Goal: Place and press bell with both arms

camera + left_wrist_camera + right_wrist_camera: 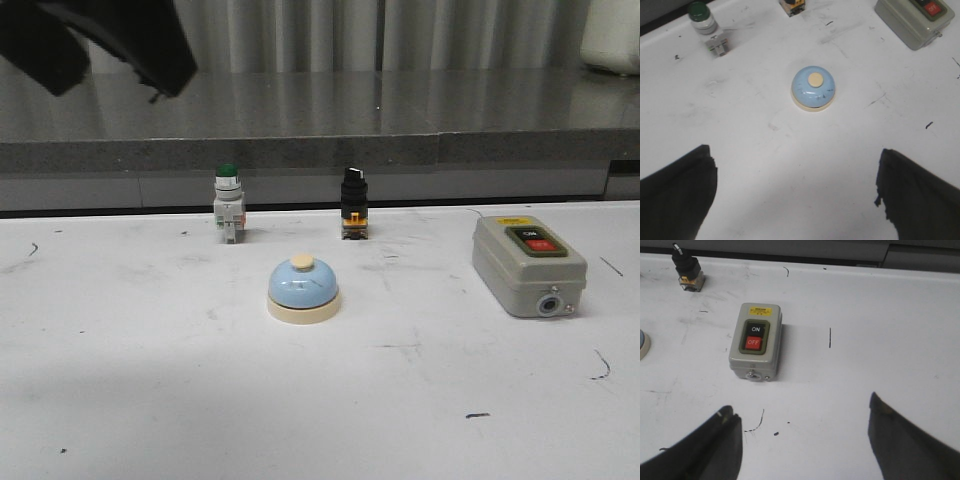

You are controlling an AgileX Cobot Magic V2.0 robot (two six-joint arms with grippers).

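The bell (303,289) sits upright on the white table (130,400), near its middle, in front of the green-capped push button (227,203) and the black selector switch (352,203), and well apart from the grey switch box (528,265). The left gripper (795,195) hangs high to the left of the bell with fingers spread wide and empty; the right gripper (805,440) is likewise wide and empty, to the right of the switch box and short of it. The likely trouble: the smooth dome offers little to grip, so fingers closing too high may slide off, and the right arm, with the switch box near it, could press the wrong button.
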